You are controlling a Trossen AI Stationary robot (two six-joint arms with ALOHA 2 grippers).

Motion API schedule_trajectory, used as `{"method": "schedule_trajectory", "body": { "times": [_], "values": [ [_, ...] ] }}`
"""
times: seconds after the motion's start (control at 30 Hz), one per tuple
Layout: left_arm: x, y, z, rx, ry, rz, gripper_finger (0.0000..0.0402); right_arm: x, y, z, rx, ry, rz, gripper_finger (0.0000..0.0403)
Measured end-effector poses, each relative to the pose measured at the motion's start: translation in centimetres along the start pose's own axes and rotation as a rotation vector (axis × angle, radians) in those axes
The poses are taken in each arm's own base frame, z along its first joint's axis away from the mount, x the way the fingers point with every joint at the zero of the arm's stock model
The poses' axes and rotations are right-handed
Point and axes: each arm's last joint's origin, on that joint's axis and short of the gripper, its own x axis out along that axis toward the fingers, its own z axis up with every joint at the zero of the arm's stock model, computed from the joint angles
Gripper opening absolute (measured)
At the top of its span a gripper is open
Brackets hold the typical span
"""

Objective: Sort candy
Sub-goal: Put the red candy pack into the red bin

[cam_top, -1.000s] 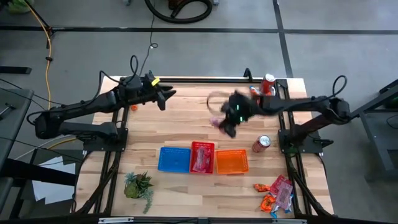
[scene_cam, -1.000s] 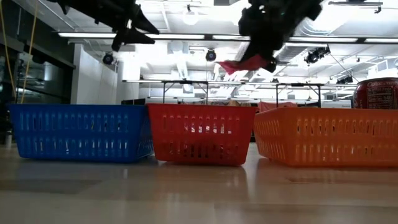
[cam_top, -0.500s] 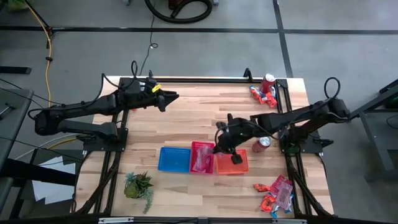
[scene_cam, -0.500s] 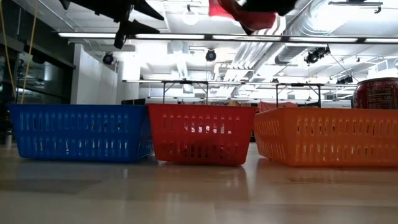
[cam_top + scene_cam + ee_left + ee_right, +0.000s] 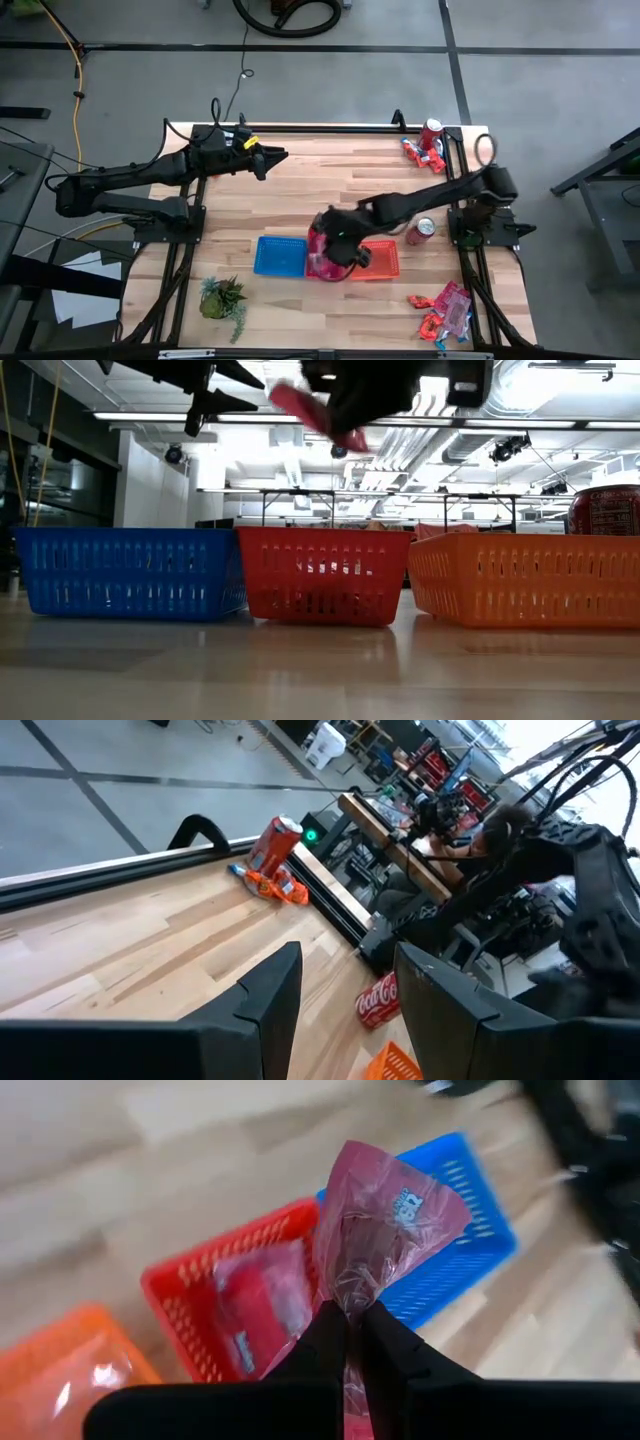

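Candy packet (image 5: 385,1220), pink-red, was pinched in the closed right hand (image 5: 352,1320), long axis running away from the fingertips; red basket (image 5: 190,1285) lay directly beneath, blue basket (image 5: 470,1210) beside it; left hand (image 5: 268,157) waited part-open, empty, far across the tabletop (image 5: 330,170).

high view: overhead, straight down on the whole worktop (image 5: 300,195).
low view: at worktop level, close before the three baskets.
wrist views: each looks past its tool.
shared: red basket (image 5: 322,575), in high, low and right wrist views.

Far-corner candy (image 5: 418,152) too small
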Motion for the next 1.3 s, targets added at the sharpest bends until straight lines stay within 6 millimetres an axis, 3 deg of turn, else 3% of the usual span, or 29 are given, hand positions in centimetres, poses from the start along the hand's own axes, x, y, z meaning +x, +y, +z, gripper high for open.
{"method": "schedule_trajectory", "body": {
  "times": [0.23, 0.4, 0.6, 0.8, 1.03, 1.13, 1.3],
  "values": [
    [0.0, 0.0, 0.0, 0.000, 0.000, 0.000, 0.0149, 3.9, -0.1, -0.8, -0.203, 0.187, 0.202, 0.0003],
    [0.0, 0.0, 0.0, -0.006, 0.000, 0.000, 0.0149, 5.4, 0.1, -1.4, -0.313, 0.261, 0.237, 0.0003],
    [0.0, 0.0, 0.0, -0.007, 0.000, 0.000, 0.0149, 5.5, -0.2, -1.2, -0.289, 0.255, 0.204, 0.0010],
    [0.0, 0.0, 0.0, -0.008, 0.001, 0.000, 0.0149, 5.7, -0.7, -0.8, -0.155, 0.225, 0.122, 0.0070],
    [0.0, 0.0, 0.0, -0.008, 0.000, 0.000, 0.0149, 4.8, -0.5, -0.7, -0.145, 0.270, 0.122, 0.0168],
    [0.0, 0.0, 0.0, -0.005, -0.001, -0.001, 0.0149, 3.3, -0.3, -0.4, -0.154, 0.279, 0.134, 0.0194],
    [0.0, 0.0, 0.0, 0.024, -0.002, -0.002, 0.0149, -0.3, -0.3, -0.3, 0.033, 0.297, 0.110, 0.0203]
  ]
}}
